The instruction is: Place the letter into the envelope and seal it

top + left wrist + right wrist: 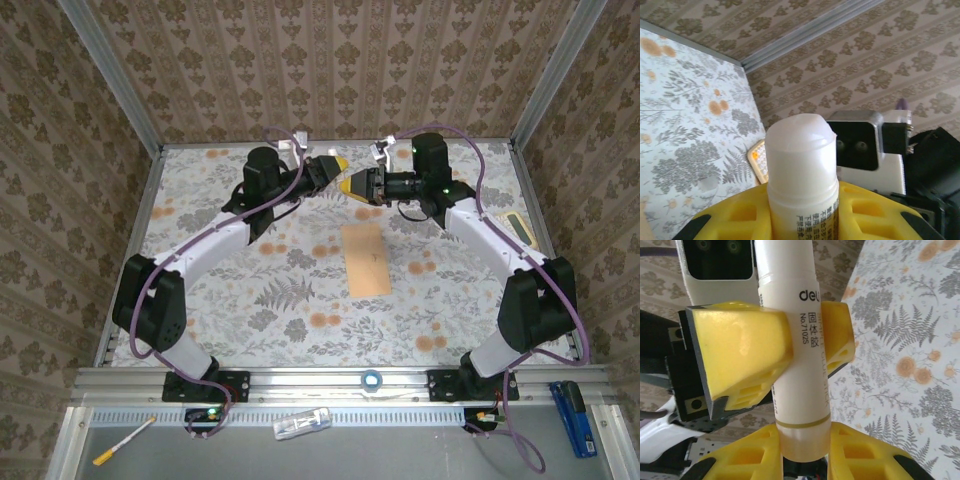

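Observation:
A white glue stick (801,355) is held in the air over the back of the table, gripped from both ends. My left gripper (802,215) is shut on its body, its yellow fingers (740,350) clamped round the middle. My right gripper (805,455) is shut on the translucent bottom end, with a finger pressed against each side. In the top view the left gripper (335,167) and right gripper (355,186) meet nose to nose. The tan envelope (365,258) lies flat mid-table, in front of and below both grippers. The letter is out of view.
A pale yellow calculator (518,228) lies by the right edge of the floral tablecloth (250,290). On the near rail sit a tape roll (372,380), a small clear item (302,424), a pen (125,440) and a blue tool (573,418). Patterned walls enclose three sides.

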`<act>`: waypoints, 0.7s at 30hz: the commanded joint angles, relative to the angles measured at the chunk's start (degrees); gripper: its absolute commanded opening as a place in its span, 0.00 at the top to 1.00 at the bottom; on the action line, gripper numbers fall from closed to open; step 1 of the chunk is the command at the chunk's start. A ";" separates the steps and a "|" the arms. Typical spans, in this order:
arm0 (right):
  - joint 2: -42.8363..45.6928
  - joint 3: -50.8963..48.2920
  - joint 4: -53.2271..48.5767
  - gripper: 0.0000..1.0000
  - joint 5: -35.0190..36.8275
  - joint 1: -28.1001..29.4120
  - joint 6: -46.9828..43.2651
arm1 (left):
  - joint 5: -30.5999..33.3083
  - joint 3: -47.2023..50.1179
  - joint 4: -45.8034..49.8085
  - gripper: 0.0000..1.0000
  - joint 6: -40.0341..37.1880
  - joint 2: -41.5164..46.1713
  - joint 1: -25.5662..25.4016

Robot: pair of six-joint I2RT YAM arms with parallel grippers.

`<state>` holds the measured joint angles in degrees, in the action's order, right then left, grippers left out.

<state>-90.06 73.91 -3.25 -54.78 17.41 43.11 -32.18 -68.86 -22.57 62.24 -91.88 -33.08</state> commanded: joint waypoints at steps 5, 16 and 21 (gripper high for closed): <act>0.81 6.42 -13.56 0.77 13.11 4.01 -9.68 | 5.13 -5.12 13.75 1.00 -5.11 2.65 -3.51; -1.06 9.51 -21.87 0.77 35.35 13.46 -14.78 | 9.55 -7.17 19.80 1.00 -4.00 1.05 -5.65; -2.85 10.67 -23.75 0.77 43.90 17.71 -17.33 | 10.56 -6.90 19.83 1.00 -3.18 0.79 -6.01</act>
<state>-90.41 82.74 -26.76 -16.25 31.29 28.73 -18.72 -73.60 0.78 57.34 -91.24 -35.94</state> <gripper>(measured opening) 0.232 0.256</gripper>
